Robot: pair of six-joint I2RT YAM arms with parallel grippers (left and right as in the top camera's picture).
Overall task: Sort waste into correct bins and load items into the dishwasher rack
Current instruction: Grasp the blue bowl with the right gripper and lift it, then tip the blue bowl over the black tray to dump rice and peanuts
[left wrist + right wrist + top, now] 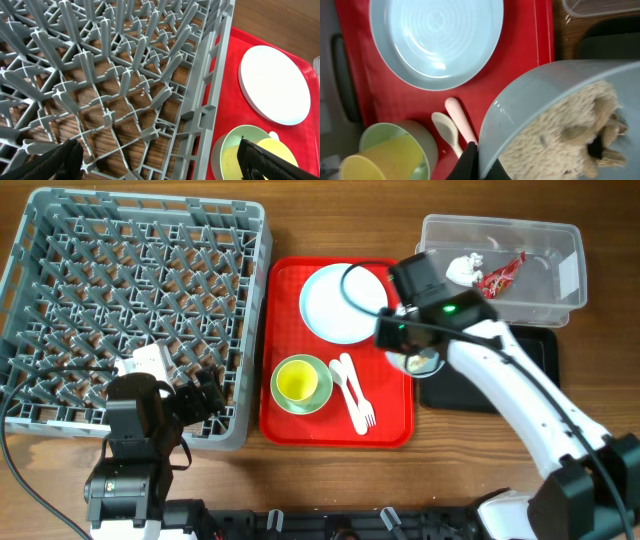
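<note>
My right gripper is shut on the rim of the small pale blue bowl. It holds the bowl tilted over the right edge of the red tray, with beige crumbs inside. The clear tub holds the white tissue and the red wrapper. The black tray lies below it. The blue plate, the green bowl with the yellow cup, the spoon and the fork lie on the red tray. My left gripper is open and empty over the grey rack.
The red tray lies between the rack and the two bins. The rack's right wall stands next to the tray's left edge. Bare wooden table shows at the back and front.
</note>
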